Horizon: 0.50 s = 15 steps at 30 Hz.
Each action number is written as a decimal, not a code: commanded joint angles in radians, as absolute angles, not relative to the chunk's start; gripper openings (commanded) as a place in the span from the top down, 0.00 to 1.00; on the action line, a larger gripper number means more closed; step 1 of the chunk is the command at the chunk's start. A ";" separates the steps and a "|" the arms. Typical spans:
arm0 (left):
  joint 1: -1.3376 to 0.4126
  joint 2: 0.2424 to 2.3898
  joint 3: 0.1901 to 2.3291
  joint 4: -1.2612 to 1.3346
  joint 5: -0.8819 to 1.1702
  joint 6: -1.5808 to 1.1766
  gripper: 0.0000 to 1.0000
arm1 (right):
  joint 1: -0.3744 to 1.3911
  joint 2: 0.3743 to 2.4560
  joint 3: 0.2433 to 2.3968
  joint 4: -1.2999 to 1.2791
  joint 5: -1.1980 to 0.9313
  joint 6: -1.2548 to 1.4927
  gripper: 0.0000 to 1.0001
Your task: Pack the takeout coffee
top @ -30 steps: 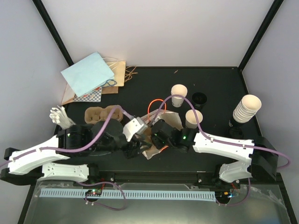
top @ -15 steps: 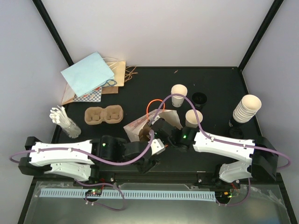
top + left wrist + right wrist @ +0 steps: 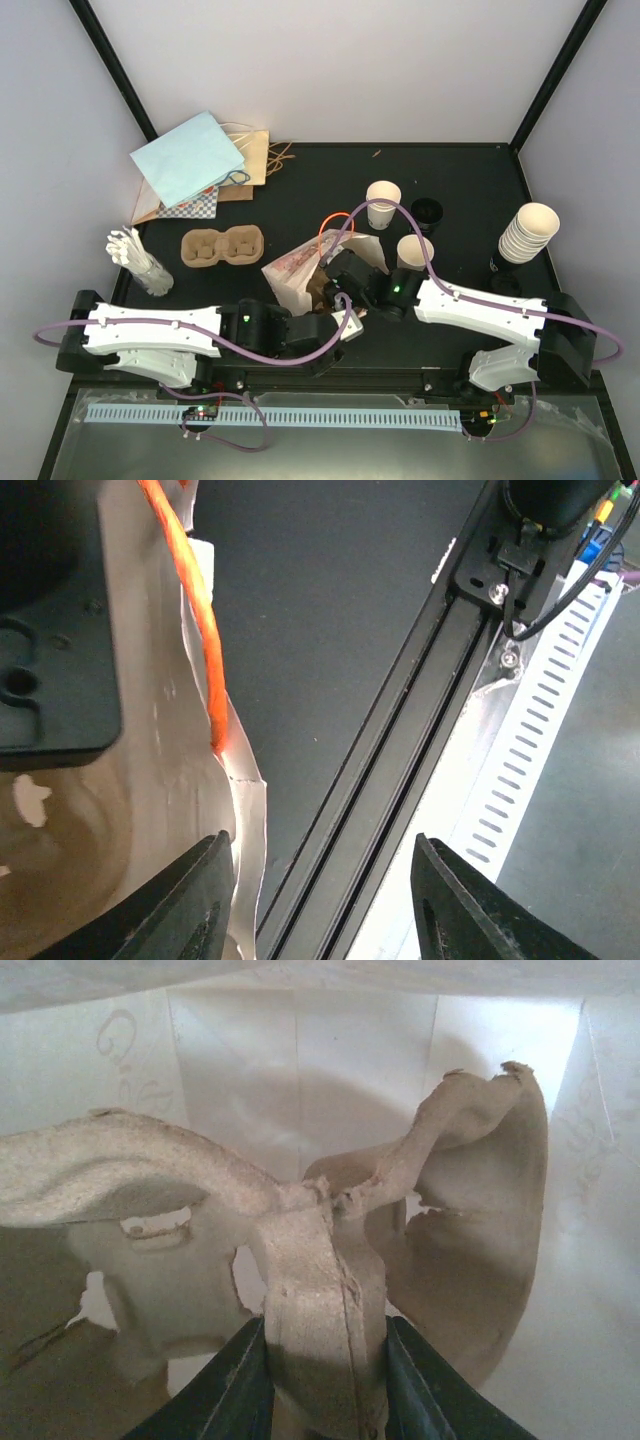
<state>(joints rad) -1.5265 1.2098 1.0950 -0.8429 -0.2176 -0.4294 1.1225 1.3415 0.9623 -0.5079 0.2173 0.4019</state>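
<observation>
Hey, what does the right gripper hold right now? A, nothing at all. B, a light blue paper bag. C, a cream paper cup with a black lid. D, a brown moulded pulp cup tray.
D: the right wrist view shows the right gripper pinching a rib of the brown moulded pulp cup tray inside the cream paper bag.

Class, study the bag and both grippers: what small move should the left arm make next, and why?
Probably slide the left gripper sideways onto the paper bag's rim beside the orange handle and close. Its jaws stand open on nothing, the rim lies just inside one finger, and the right gripper holds the pulp tray inside the bag.
</observation>
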 commanded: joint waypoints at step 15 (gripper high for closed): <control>-1.537 1.224 1.035 -0.680 -0.189 -0.371 0.44 | 1.109 1.344 1.031 -0.541 0.182 0.425 0.70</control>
